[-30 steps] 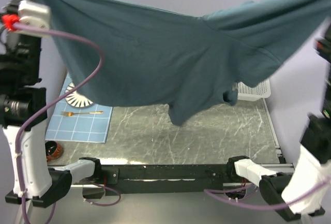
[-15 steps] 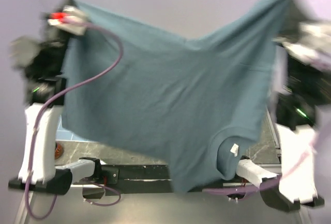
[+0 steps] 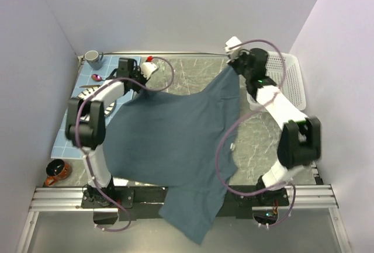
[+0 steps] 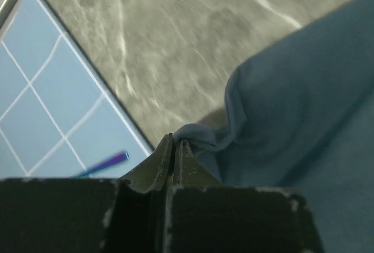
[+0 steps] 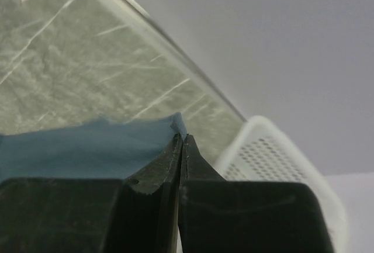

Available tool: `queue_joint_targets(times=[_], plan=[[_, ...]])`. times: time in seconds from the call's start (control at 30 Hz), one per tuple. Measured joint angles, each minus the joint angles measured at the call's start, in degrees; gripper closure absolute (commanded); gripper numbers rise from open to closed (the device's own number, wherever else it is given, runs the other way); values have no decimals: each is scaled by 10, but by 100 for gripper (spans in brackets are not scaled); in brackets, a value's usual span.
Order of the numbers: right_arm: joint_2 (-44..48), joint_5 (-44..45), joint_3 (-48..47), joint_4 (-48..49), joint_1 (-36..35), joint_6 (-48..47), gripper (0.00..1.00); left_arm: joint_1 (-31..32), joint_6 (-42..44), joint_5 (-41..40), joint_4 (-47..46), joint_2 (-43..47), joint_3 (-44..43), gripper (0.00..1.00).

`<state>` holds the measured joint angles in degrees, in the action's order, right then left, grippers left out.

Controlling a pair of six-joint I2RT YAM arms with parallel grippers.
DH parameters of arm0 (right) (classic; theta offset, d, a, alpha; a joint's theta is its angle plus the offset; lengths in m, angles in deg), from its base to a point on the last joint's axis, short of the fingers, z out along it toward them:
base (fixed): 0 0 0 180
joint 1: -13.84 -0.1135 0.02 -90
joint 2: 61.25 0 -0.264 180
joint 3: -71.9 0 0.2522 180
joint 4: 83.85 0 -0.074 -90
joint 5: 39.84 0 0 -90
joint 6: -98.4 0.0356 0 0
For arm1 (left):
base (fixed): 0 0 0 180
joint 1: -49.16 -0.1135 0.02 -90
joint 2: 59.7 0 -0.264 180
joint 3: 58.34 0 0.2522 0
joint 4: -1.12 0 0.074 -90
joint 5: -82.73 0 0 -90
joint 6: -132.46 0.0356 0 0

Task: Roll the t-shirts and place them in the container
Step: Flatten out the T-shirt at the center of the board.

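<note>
The slate-blue t-shirt (image 3: 175, 136) lies spread over the marble table (image 3: 193, 69), and its near part hangs over the front rail. My left gripper (image 3: 130, 91) is shut on the shirt's far left corner, next to the placemat. In the left wrist view the jaws (image 4: 175, 143) pinch a bunched fold of the shirt (image 4: 292, 113). My right gripper (image 3: 234, 69) is shut on the far right corner. Its jaws (image 5: 182, 137) in the right wrist view hold the edge of the cloth (image 5: 87, 148) well above the table.
A white basket (image 3: 286, 80) stands at the right, close to the right gripper, and also shows as the white basket (image 5: 274, 153). At the left lies a blue gridded placemat (image 3: 64, 142) with a striped plate (image 3: 86, 92), a purple spoon (image 3: 96, 78) and a grey mug (image 3: 92, 59). A brown mug (image 3: 55, 171) sits front left.
Both arms have swung the shirt down from high near the camera and stretched out toward the far side. The shirt now lies across the table instead of hanging in the air.
</note>
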<state>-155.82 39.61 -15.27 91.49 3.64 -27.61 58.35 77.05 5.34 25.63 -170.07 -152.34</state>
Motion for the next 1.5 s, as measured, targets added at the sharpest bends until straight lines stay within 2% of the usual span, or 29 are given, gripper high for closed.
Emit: queue_joint_targets(times=[0.1,0.3,0.5,0.7,0.9,1.2,1.5], plan=[[-99,14,-67,-7,-8,-5,100,-8,-15,-5,-19,-65,-64,99],[-277,80,-253,-32,-9,-6,100,-37,-28,-14,-84,-115,-142,99],[-363,161,-358,-43,-9,-9,100,-52,-45,-44,-159,-162,-196,99],[-374,198,-399,-37,-9,3,100,-61,-62,-89,-185,-218,-270,99],[-383,219,-425,-26,-13,10,100,-66,-70,-94,-189,-221,-275,99],[-393,208,-406,-55,-34,17,100,-66,-100,-23,-113,-220,-308,99],[-339,186,-347,-133,-47,30,100,-69,-116,18,-64,-195,-306,99]])
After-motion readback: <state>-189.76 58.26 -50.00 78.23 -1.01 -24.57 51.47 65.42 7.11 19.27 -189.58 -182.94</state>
